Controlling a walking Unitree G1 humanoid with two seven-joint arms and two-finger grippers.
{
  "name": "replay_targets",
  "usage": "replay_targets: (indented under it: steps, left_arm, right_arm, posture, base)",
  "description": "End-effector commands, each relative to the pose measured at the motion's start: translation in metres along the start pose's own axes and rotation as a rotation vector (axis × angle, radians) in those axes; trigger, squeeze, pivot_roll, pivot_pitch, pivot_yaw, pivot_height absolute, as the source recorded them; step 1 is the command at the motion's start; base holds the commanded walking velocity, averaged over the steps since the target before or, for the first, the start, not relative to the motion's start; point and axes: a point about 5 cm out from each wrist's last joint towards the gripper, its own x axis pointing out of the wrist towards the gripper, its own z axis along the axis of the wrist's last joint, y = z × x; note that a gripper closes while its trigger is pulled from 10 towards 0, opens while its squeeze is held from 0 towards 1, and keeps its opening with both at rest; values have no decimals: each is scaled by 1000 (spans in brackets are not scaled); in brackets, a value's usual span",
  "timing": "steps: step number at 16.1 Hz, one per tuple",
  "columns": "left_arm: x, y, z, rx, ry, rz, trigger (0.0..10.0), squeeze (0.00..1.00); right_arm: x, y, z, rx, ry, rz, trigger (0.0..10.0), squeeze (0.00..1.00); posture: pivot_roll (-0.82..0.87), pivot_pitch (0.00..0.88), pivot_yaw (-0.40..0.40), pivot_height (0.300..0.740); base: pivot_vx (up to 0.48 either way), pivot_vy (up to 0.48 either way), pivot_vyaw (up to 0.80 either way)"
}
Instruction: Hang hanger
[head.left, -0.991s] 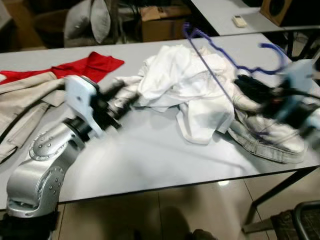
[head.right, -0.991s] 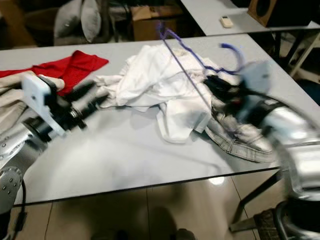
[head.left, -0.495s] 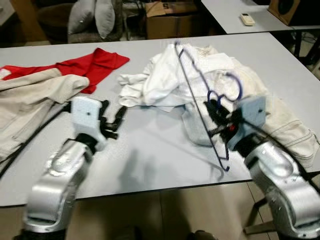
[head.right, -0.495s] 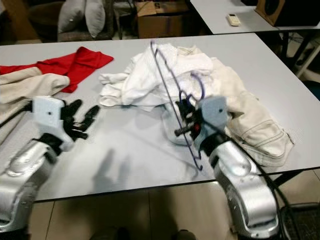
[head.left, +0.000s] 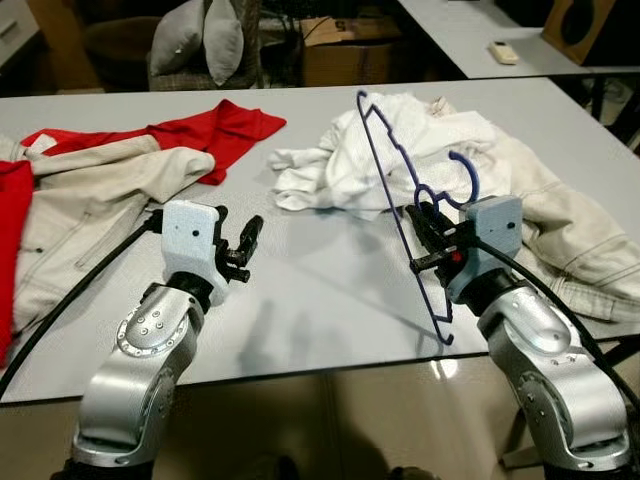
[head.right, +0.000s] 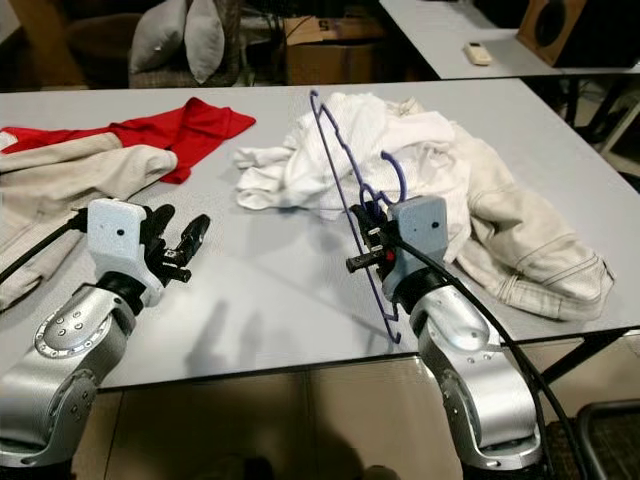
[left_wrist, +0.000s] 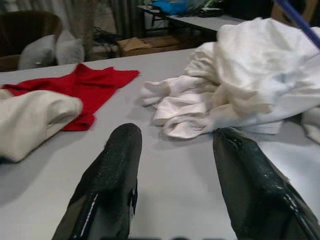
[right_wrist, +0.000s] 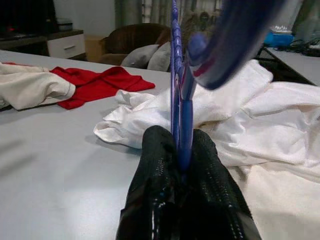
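Right end effector (head.left: 425, 243): fingers clamped tight on the thin blue plastic hanger (head.left: 398, 205), gripping it just below the hook. The hanger is held clear above the grey counter (head.left: 310, 300), standing on edge, one shoulder tip raised toward the far side and the other tip pointing down toward the near counter edge. Its hook curves up beside the end effector's pale blue housing.

Left end effector (head.left: 237, 255): fingers spread apart, nothing between them, hovering over bare counter surface near the robot's left side.

On the counter behind the hanger lies a crumpled white cloth garment (head.left: 390, 150), and touching it on the right a cream denim garment (head.left: 580, 235) reaching the counter's right edge. At the far left lies a beige jacket (head.left: 90, 205) with a red cloth (head.left: 215, 130) beside and partly under it. A black cable (head.left: 75, 300) runs across the counter from the left arm
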Motion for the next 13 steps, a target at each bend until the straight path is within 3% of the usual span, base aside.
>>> replay_targets:
  steps: [1,3,5,8,10,13]
  left_arm:
    - [0,3,0,17,-1,19,10000,8]
    - [4,2,1,16,-2,19,10000,8]
    - [4,-4,-2,14,7,-20,10000,8]
    - [6,0,-3,9,6,8,10000,8]
    - [12,-4,1,7,-4,-4,10000,8]
    - [8,-1,-5,15,11,4,10000,8]
  right_arm:
    - [1,-3,-1,-29,1,-35,10000,0]
    - [-1,-4,-6,-50,21,-43,10000,0]
    - [-4,-4,-8,24,38,-25,10000,0]
    - [-4,-2,-8,31,46,-10,10000,0]
    - [-4,-10,-5,60,39,-47,10000,0]
    - [-6,-8,-8,79,59,-33,10000,0]
  posture:
    - [-139,23,34,740]
    - [-145,35,49,740]
    - [-157,37,53,740]
    - [-163,29,51,740]
    - [-153,42,55,740]
    - [-161,36,50,740]
  base:
    - [0,319,0]
    - [0,322,0]
    - [0,322,0]
    - [0,320,0]
    - [0,319,0]
    - [0,315,0]
